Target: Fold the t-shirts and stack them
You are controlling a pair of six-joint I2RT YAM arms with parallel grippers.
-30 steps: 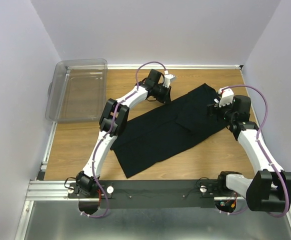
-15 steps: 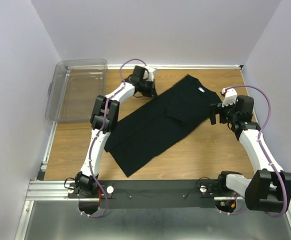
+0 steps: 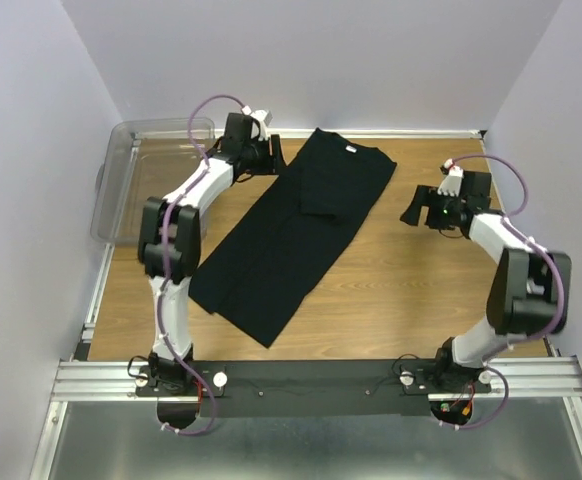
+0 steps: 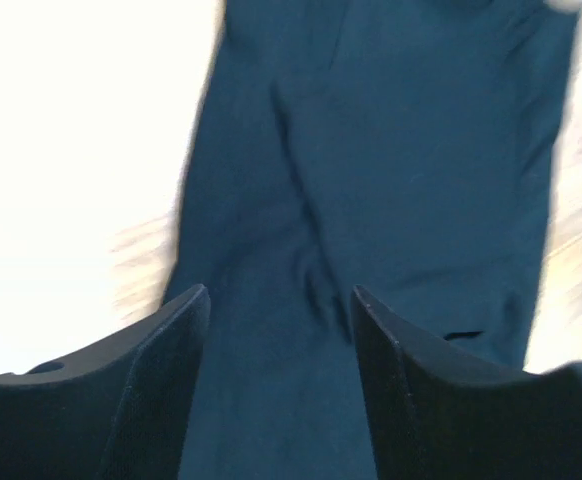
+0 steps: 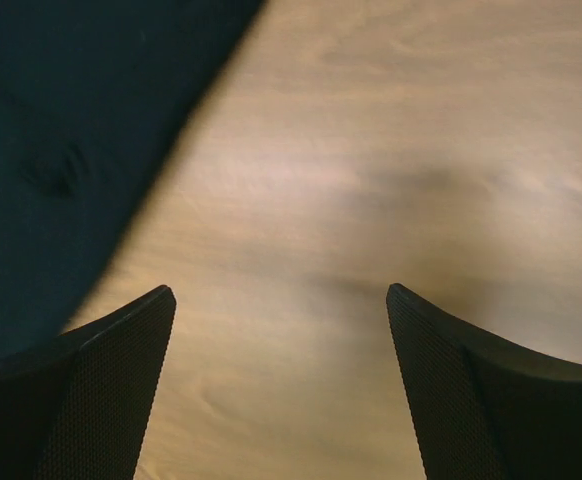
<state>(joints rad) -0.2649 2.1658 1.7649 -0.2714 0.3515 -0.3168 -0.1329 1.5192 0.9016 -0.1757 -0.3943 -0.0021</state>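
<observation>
T-shirt [image 3: 291,235]: lying diagonally across the table [image 3: 401,290].
Left gripper [image 3: 274,157]: hovering open at the shirt's far-left edge.
Right gripper [image 3: 414,209]: hanging open over bare wood, right.

Table [image 3: 401,300]: light wooden top.
T-shirt [image 3: 291,240]: black, flat, running from 12 o'clock toward 7 o'clock.
Bin [image 3: 161,122]: clear plastic, at 10 o'clock.
</observation>
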